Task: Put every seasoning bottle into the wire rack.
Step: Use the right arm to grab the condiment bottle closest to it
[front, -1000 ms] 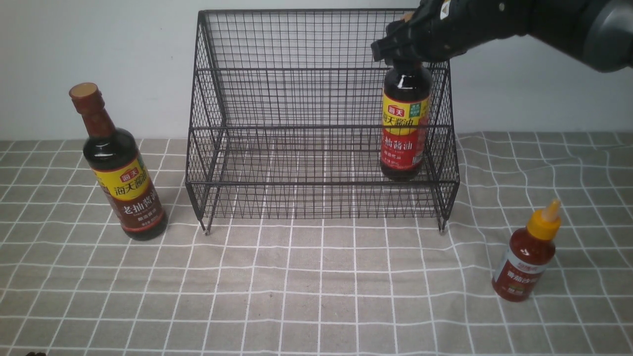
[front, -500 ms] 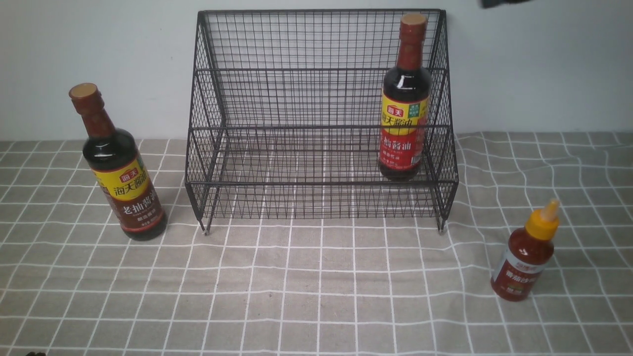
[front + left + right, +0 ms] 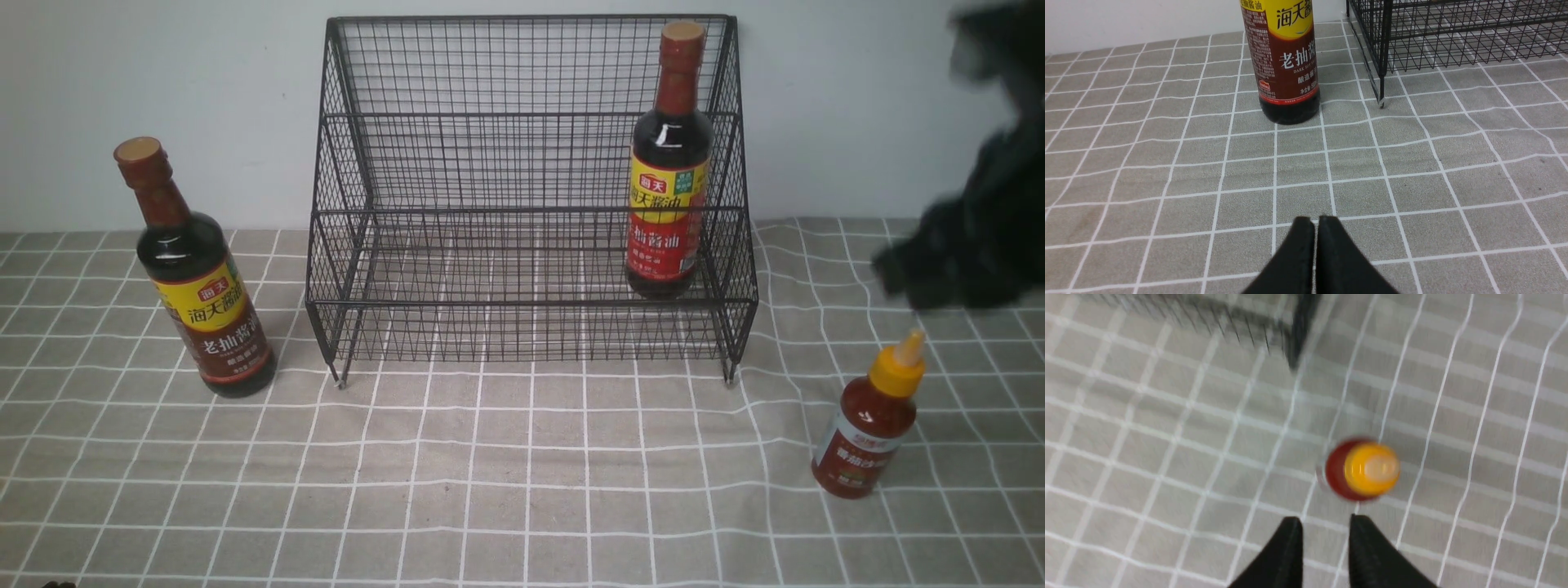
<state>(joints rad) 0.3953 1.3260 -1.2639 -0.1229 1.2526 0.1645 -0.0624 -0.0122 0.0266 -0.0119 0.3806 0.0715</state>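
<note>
**A:** Where does the job stand?

**B:** One of three is in; the first soy bottle [image 3: 668, 204] stands upright at the right end of the rack [image 3: 490, 163], on the lower tier as far as I can tell; nothing of mine touches it.

**A:** The others?

**B:** Both are on the cloth [image 3: 522, 474]; the second soy bottle [image 3: 200, 302] stands left of the rack, near its front foot; the red bottle [image 3: 869, 433] stands to the right and nearer me, apart from the wire.

**A:** Your tools?

**B:** My left gripper [image 3: 1311, 222] is pressed together, empty, low over the cloth; my right gripper [image 3: 1323, 522] has its tips a little apart with nothing between them; it hangs above the red bottle, the yellow cap just beyond the tips; that view is blurred.

**A:** Which step, then?

**B:** The reach for the red bottle, I judge; next I'd spread wider than its body, centre over it, come down below the cap, then close; it looks small and light, so a glancing touch could tip it.
</note>
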